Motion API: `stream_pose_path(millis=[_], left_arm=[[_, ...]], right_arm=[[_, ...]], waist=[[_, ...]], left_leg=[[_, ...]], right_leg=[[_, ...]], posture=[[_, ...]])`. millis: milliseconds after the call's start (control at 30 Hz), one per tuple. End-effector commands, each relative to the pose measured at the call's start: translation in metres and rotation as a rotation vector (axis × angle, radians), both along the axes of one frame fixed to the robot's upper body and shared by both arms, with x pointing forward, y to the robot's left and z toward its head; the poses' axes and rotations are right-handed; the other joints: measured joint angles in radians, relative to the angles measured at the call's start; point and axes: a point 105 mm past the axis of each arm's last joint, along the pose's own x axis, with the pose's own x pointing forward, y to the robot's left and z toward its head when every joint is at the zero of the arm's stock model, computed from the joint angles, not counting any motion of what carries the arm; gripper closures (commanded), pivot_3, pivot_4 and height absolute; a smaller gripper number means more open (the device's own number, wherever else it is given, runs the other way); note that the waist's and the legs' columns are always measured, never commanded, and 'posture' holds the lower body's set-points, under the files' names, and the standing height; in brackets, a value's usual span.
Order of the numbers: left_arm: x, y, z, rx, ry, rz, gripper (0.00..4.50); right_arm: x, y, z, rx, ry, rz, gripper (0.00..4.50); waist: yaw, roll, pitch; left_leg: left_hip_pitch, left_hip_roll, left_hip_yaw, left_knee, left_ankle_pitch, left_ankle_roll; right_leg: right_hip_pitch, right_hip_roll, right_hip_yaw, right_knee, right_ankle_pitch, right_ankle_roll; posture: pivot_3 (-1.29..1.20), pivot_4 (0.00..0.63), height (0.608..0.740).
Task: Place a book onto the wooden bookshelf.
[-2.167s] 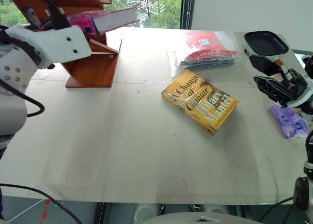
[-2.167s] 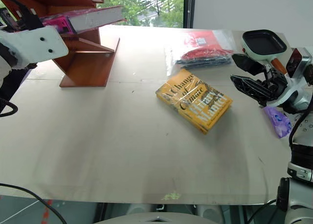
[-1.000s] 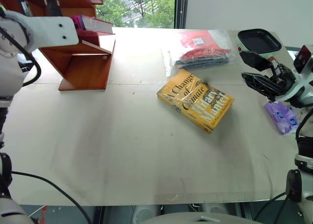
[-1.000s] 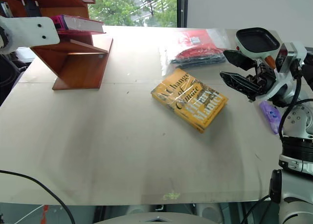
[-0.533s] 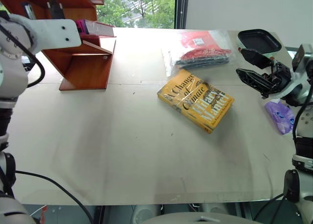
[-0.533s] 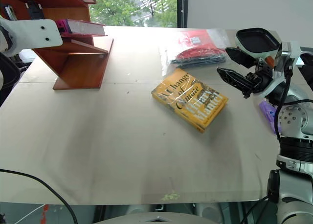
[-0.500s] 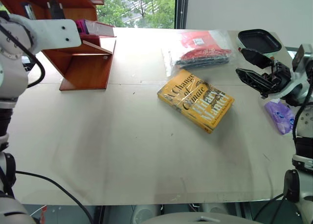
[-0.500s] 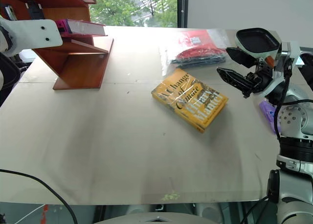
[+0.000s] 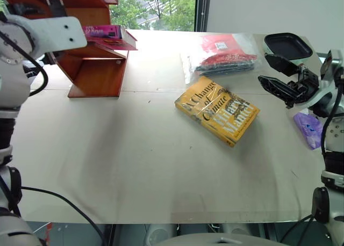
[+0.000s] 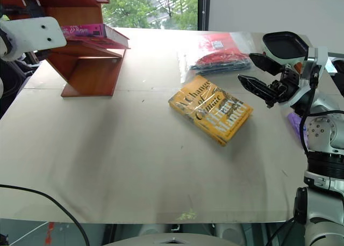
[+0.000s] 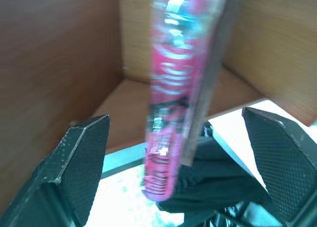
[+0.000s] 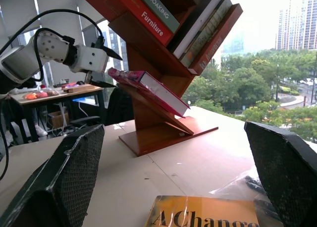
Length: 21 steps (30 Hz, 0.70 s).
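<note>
Head cameras look down over the table. Left wrist camera sits close against the pink book. Right wrist camera faces across to the same book on the wooden bookshelf.

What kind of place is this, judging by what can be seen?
Probably an office or lab room high up in a city building: a large work table, a window onto trees and towers, and another desk with a chair behind the wooden bookshelf.

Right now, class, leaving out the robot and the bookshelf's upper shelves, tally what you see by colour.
Pink: 1, the book
Yellow: 1, yellow book
Red: 1, bagged packet
Purple: 1, purple packet
Black: 1, black dish
Reddish-brown: 1, the wooden bookshelf
Total: 6
</note>
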Motion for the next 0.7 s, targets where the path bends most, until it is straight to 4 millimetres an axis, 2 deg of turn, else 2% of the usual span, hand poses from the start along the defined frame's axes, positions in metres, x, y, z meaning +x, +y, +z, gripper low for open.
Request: stream_pose_path(millis=[33, 100, 133, 167, 233, 267, 300, 333, 367, 467, 533, 633, 700], left_arm=[[-0.013, -0.038, 0.014, -0.175, -0.108, -0.247, 0.02], [-0.024, -0.085, 0.006, -0.499, -0.148, -0.539, 0.02], [-0.031, -0.1, -0.005, -0.695, -0.128, -0.631, 0.02], [-0.04, -0.112, -0.016, -0.884, -0.112, -0.726, 0.02], [-0.052, -0.118, -0.056, -1.125, 0.005, -0.733, 0.02], [-0.057, -0.119, -0.069, -1.168, 0.041, -0.715, 0.02], [-0.064, -0.123, -0.088, -1.228, 0.089, -0.717, 0.02], [-0.072, -0.125, -0.117, -1.279, 0.154, -0.672, 0.02], [-0.078, -0.127, -0.135, -1.317, 0.194, -0.638, 0.02], [-0.102, -0.132, -0.201, -1.398, 0.36, -0.503, 0.02], [-0.108, -0.131, -0.235, -1.389, 0.411, -0.417, 0.02], [-0.111, -0.134, -0.267, -1.402, 0.429, -0.363, 0.02], [-0.113, -0.133, -0.277, -1.395, 0.427, -0.356, 0.02]], right_arm=[[-0.005, -0.007, 0.003, -0.009, -0.016, -0.013, 0.0], [-0.005, -0.02, -0.02, -0.093, 0.035, -0.071, 0.0], [-0.006, -0.029, -0.032, -0.126, 0.065, -0.107, 0.0], [-0.008, -0.038, -0.043, -0.15, 0.096, -0.142, 0.0], [-0.014, -0.052, -0.064, -0.198, 0.132, -0.201, 0.0], [-0.017, -0.055, -0.07, -0.219, 0.139, -0.216, 0.0], [-0.02, -0.061, -0.085, -0.266, 0.164, -0.249, 0.0], [-0.026, -0.067, -0.103, -0.319, 0.192, -0.279, 0.0], [-0.032, -0.07, -0.115, -0.356, 0.209, -0.296, 0.0], [-0.048, -0.079, -0.153, -0.449, 0.227, -0.392, 0.0], [-0.053, -0.082, -0.172, -0.497, 0.235, -0.466, 0.0], [-0.054, -0.083, -0.187, -0.515, 0.231, -0.559, 0.0], [-0.054, -0.081, -0.19, -0.478, 0.235, -0.591, 0.0]], waist=[[0.002, 0.0, 0.0], [0.02, 0.001, -0.002], [0.025, 0.0, -0.002], [0.028, 0.0, -0.003], [0.025, 0.0, -0.004], [0.015, 0.0, -0.004], [0.012, 0.0, -0.004], [0.005, 0.001, -0.004], [0.0, 0.005, -0.008], [-0.002, 0.004, -0.008], [0.0, 0.004, -0.008], [0.008, 0.005, -0.01], [0.012, 0.005, -0.01]], left_leg=[[0.0, 0.0, 0.0, 0.0, 0.0, 0.0], [-0.001, 0.0, -0.001, 0.002, 0.0, 0.0], [-0.002, 0.0, -0.002, 0.003, 0.0, 0.0], [-0.004, 0.0, -0.004, 0.005, -0.001, 0.001], [-0.003, -0.001, -0.004, 0.006, -0.001, 0.001], [-0.003, -0.001, -0.003, 0.007, -0.001, 0.001], [-0.003, -0.001, -0.003, 0.006, -0.001, 0.001], [-0.003, 0.0, -0.003, 0.005, -0.001, 0.001], [-0.002, 0.0, -0.003, 0.004, 0.0, 0.001], [0.016, 0.0, -0.001, -0.001, -0.001, 0.0], [0.021, 0.001, -0.002, -0.001, -0.001, 0.0], [0.036, 0.0, 0.0, -0.004, -0.002, 0.0], [0.037, 0.0, 0.0, -0.004, -0.003, 0.004]], right_leg=[[0.0, -0.002, 0.0, 0.0, 0.0, 0.0], [0.0, -0.005, -0.002, 0.0, 0.0, 0.0], [0.001, -0.006, -0.003, -0.001, 0.0, 0.0], [0.002, -0.007, -0.004, -0.001, 0.0, 0.0], [0.003, -0.008, -0.004, -0.002, 0.001, 0.001], [0.004, -0.008, -0.004, -0.002, 0.001, 0.001], [0.004, -0.007, -0.004, -0.002, 0.0, 0.001], [0.003, -0.006, -0.003, -0.002, 0.0, 0.001], [0.003, -0.005, -0.003, -0.002, 0.001, 0.001], [0.017, -0.005, 0.003, -0.006, 0.0, 0.001], [0.019, -0.004, 0.004, -0.005, 0.0, 0.0], [0.031, -0.005, 0.008, -0.005, -0.001, -0.005], [0.03, -0.006, 0.008, -0.005, 0.002, -0.007]], posture=[[0.0, 0.15, 0.74], [0.0, 0.15, 0.74], [0.0, 0.15, 0.74], [0.0, 0.15, 0.74], [0.0, 0.15, 0.74], [0.0, 0.15, 0.74], [0.0, 0.15, 0.74], [0.0, 0.15, 0.74], [0.0, 0.15, 0.74], [0.0, 0.15, 0.74], [0.0, 0.15, 0.74], [0.0, 0.15, 0.74], [0.0, 0.15, 0.74]])
